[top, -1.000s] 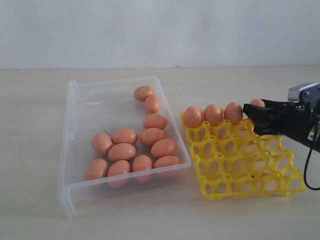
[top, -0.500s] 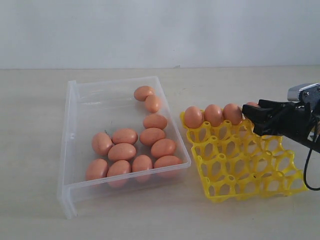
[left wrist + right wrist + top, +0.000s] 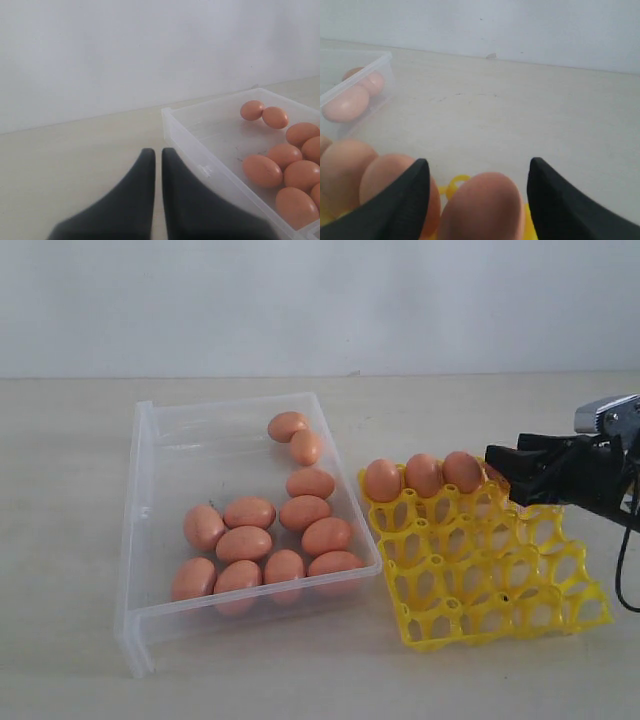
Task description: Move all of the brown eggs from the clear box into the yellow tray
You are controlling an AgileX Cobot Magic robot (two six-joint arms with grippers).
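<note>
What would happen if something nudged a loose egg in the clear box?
Probably it would roll: the brown eggs lie on their sides on the flat floor of the clear box. It would likely bump neighbours, since they lie close together. The smooth oval shell looks slippery.

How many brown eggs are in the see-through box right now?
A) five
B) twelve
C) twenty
B: twelve brown eggs can be counted lying inside the clear box. The only other eggs in view sit along the far row of the yellow tray.
</note>
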